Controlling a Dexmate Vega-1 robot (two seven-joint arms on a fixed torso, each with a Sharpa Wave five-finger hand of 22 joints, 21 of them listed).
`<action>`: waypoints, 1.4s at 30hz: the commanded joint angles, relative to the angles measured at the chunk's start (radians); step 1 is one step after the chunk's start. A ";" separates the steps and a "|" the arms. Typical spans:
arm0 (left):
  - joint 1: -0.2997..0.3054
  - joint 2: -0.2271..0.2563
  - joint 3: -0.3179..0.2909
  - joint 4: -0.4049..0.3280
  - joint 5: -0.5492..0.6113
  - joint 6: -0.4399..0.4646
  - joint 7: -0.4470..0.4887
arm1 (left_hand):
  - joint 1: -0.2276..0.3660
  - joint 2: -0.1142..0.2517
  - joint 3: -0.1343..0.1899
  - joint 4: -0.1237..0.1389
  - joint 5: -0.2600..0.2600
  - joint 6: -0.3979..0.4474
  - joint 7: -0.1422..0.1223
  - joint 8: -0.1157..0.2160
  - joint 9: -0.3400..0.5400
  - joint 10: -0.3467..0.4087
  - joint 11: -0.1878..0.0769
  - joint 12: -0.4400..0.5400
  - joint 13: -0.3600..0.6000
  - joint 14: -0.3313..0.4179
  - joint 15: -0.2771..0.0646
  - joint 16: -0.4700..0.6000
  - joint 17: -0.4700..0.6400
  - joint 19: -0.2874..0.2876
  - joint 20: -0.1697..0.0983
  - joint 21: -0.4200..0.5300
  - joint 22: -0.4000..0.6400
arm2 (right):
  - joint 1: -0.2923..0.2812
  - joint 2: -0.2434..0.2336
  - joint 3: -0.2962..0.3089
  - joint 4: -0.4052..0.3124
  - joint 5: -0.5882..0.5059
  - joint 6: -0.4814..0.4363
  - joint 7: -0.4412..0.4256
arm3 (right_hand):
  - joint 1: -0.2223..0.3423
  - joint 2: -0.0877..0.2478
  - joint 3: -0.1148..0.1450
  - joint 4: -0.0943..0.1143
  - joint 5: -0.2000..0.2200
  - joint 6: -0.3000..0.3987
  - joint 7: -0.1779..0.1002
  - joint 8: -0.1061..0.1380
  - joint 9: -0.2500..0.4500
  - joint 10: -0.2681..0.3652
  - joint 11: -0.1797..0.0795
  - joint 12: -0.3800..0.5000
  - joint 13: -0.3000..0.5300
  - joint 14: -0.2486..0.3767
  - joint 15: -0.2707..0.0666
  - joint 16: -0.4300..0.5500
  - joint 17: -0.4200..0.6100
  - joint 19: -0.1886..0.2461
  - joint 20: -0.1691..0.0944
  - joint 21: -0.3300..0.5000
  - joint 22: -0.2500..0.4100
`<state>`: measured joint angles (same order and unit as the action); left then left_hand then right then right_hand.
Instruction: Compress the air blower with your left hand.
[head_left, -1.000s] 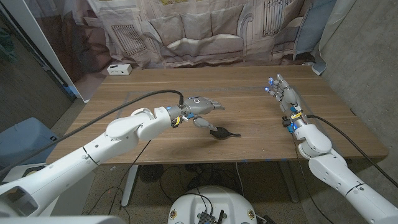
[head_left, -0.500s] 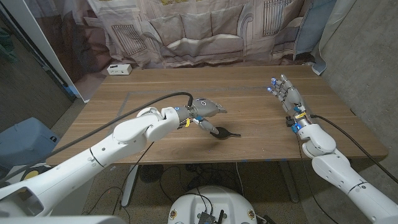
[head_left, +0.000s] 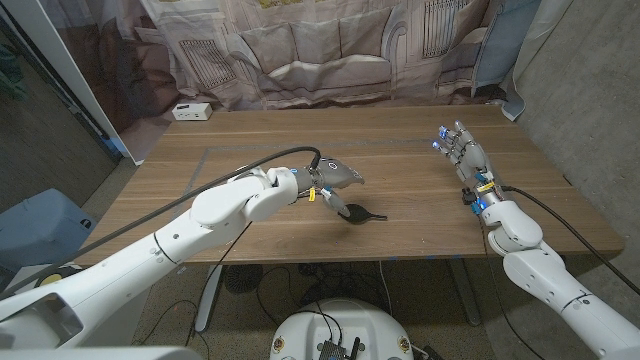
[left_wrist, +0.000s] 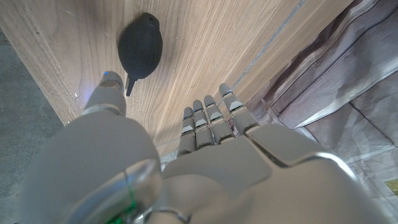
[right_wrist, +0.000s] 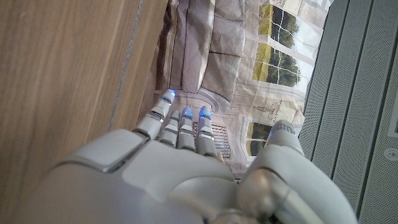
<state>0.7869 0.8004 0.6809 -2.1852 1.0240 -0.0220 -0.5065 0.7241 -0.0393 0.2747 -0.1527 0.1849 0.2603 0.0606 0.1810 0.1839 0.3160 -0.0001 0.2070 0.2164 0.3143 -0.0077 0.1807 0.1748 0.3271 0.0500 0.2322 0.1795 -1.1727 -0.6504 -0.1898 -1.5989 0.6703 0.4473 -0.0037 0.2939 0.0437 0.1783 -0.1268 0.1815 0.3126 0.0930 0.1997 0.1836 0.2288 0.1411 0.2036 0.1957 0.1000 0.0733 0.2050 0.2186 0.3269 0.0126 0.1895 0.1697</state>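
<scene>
A robot test lab: a wooden table (head_left: 400, 215) on concrete floor, a printed sofa backdrop (head_left: 320, 50) hanging along the far side.

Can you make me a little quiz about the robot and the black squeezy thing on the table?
1. True or false: the left hand is squeezing the air blower.
2. What stands at the table's far left corner? A) white box B) red cup C) book
3. Fill in: the right hand holds ____.

Key: 1 false, the left hand is open beside the air blower. 2 A, the white box. 3 nothing.
</scene>
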 joint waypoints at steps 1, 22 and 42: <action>-0.041 -0.025 0.018 0.041 -0.024 0.012 -0.072 | 0.015 -0.002 0.007 0.000 0.004 0.004 0.006 0.006 0.005 0.003 -0.004 0.006 0.003 0.010 -0.001 0.007 0.002 0.012 -0.003 0.001 0.002 | -0.014 0.002 0.010 -0.011 -0.004 -0.002 -0.026 | 0.000 0.007 0.001 -0.003 0.000 0.004 0.001 -0.001 0.004 0.010 0.003 0.004 0.001 0.004 0.000 0.005 0.001 0.006 0.002 0.004 0.003; -0.037 0.005 0.032 0.077 -0.071 -0.012 -0.021 | 0.041 0.000 0.013 -0.007 0.006 0.009 0.002 0.010 0.005 0.009 -0.009 0.010 0.003 0.017 -0.009 0.009 0.002 0.031 0.000 0.003 0.003 | 0.017 0.005 -0.009 -0.018 -0.028 -0.035 -0.047 | 0.001 0.009 0.001 -0.003 0.000 0.005 0.001 -0.002 0.004 0.011 0.002 0.003 0.002 0.006 0.001 0.005 0.000 0.008 0.003 0.005 0.003; 0.000 -0.003 0.040 0.092 -0.051 0.017 0.044 | 0.076 0.006 0.022 -0.013 0.005 0.034 -0.002 0.019 0.005 0.033 -0.012 0.021 0.004 0.042 -0.014 0.016 0.001 0.055 -0.002 0.006 0.003 | 0.021 -0.007 -0.010 -0.015 -0.015 -0.042 -0.023 | 0.002 0.010 0.001 -0.004 0.000 0.006 0.002 -0.002 0.004 0.012 0.004 0.003 0.002 0.006 0.002 0.005 0.000 0.008 0.005 0.005 0.003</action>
<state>0.7755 0.8091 0.7116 -2.1182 0.9624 -0.0186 -0.5002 0.7860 -0.0327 0.2879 -0.1660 0.1849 0.2807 0.0589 0.1934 0.1839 0.3361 -0.0129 0.2173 0.2161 0.3466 -0.0180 0.1890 0.1745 0.3683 0.0462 0.2322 0.1793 -1.1524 -0.6532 -0.2002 -1.6168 0.6462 0.4076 -0.0372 0.2939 0.0437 0.1783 -0.1268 0.1815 0.3125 0.0928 0.1997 0.1836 0.2341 0.1465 0.2036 0.1957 0.0998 0.0731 0.2050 0.2186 0.3269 0.0126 0.1895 0.1697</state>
